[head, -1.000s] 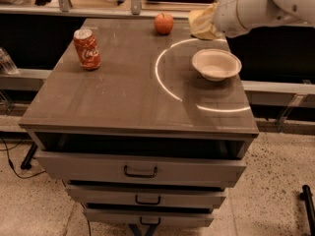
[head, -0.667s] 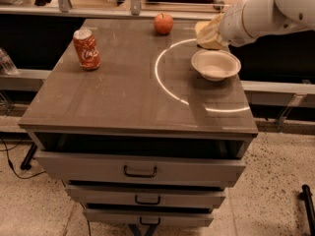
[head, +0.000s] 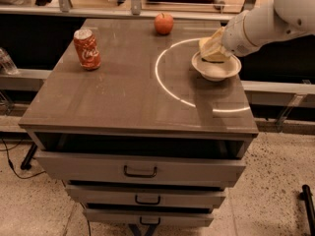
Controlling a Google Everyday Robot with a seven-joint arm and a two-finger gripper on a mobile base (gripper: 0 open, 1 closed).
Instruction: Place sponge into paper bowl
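The paper bowl (head: 217, 73) is a small off-white bowl standing at the right side of the brown table top (head: 123, 92). My gripper (head: 215, 46) reaches in from the upper right on a white arm and hangs just over the bowl's far rim. It is opening to release the sponge (head: 210, 53), a pale yellow foam block. The sponge's lower edge dips into the bowl's mouth. The far part of the bowl is hidden behind the sponge and the gripper.
A red soda can (head: 87, 48) stands upright at the back left. A red apple (head: 164, 23) sits at the back middle. A bright light ring lies on the top around the bowl. Drawers (head: 140, 170) are below the front edge, with a rail behind the table.
My gripper has moved forward and down with the sponge, from above the table behind the bowl to right over the bowl. The can, apple and bowl have not moved.
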